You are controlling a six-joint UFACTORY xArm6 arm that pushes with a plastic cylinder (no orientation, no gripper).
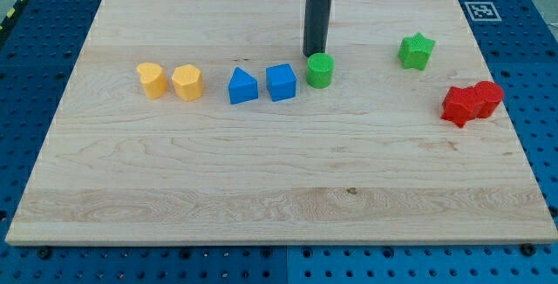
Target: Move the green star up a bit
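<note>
Approach step, by my judgement: my tip (pixel 314 54) grasps nothing (bare rod) and sits just above the green cylinder (pixel 320 71), with the green star (pixel 417 50) well to its right, untouched; next you'd route below the star, then push up.

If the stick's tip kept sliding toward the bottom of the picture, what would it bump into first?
Most likely the green cylinder: my tip sits just above it in the view, seemingly touching or nearly so. The green star lies off to the view's right, outside that line.
</note>
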